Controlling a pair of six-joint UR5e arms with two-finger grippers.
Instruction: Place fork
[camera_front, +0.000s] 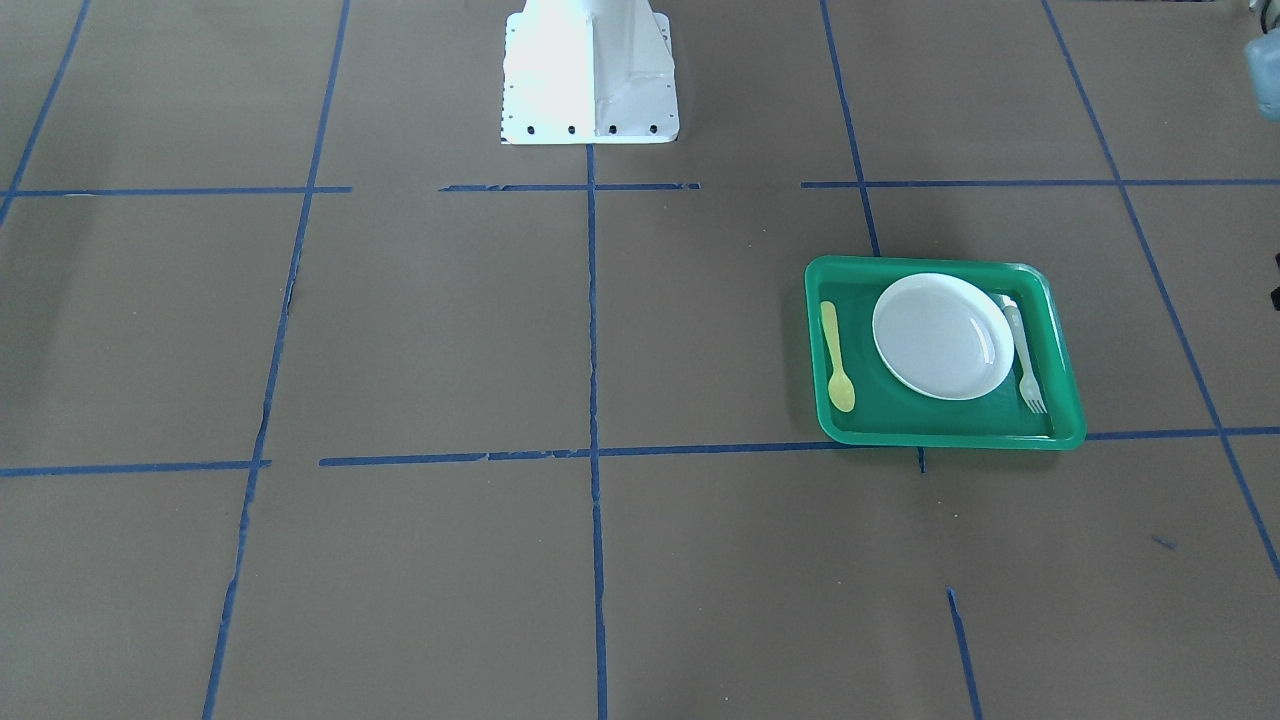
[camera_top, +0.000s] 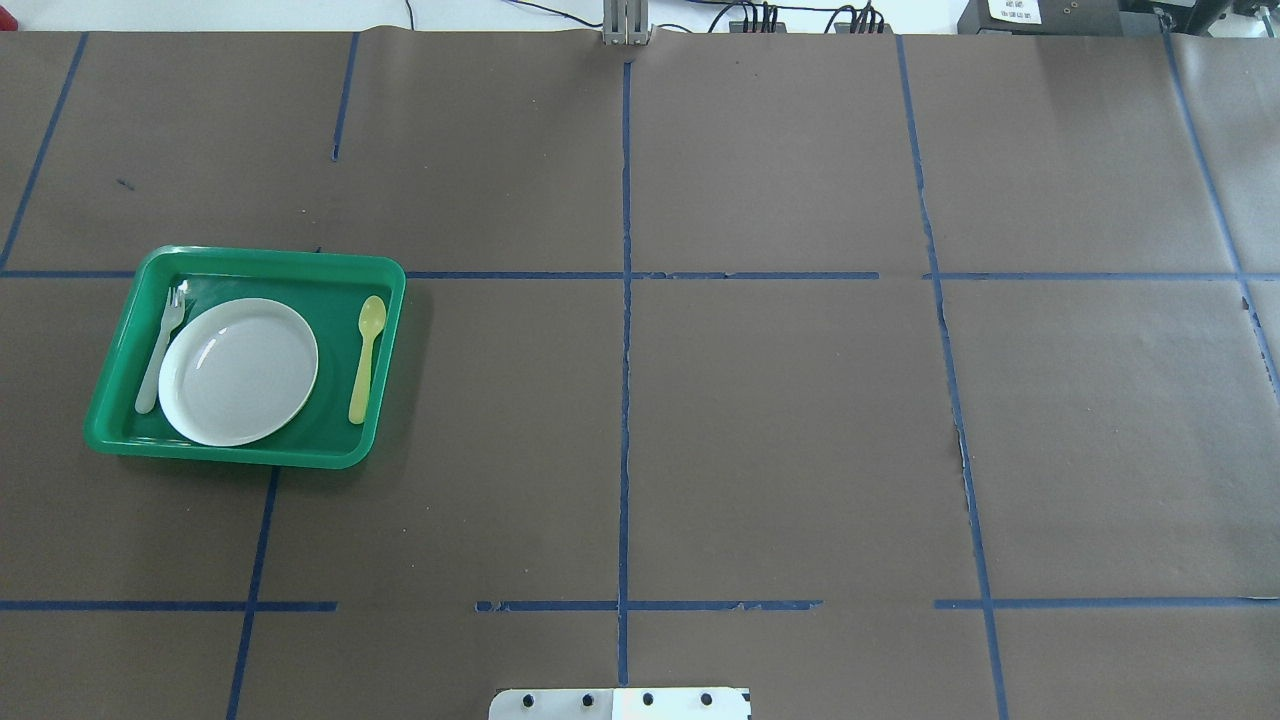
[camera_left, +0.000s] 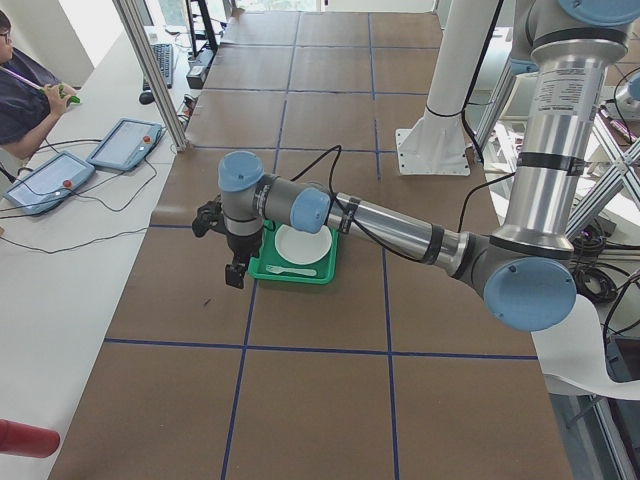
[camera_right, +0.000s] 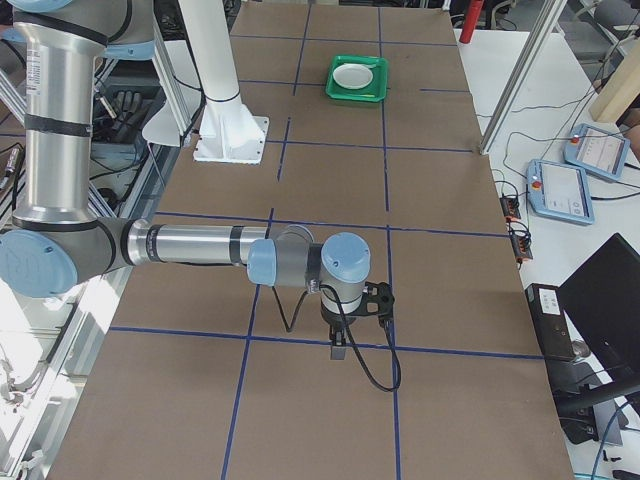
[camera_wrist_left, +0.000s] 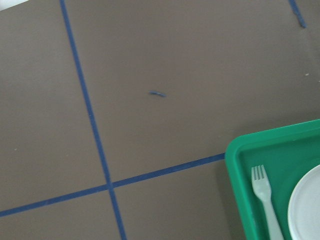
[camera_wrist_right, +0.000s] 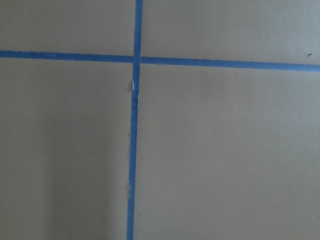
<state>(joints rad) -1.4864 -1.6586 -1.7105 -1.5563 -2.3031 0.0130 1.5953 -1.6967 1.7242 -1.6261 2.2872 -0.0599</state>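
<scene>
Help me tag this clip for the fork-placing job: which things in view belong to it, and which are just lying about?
Belongs to the job:
fork, in the green tray beside the white plate

Just lying about:
green tray
white plate
yellow spoon, on the plate's other side

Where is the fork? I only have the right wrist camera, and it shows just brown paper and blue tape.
Observer: The fork lies in a green tray on the robot's left side of the table.
Operator: Anything else in that tray?
Observer: A white plate in the middle, with a yellow spoon on the side opposite the fork.
Operator: Is a gripper holding the fork?
Observer: No, it lies free; the left gripper hangs near the tray's edge, clear of it.
</scene>
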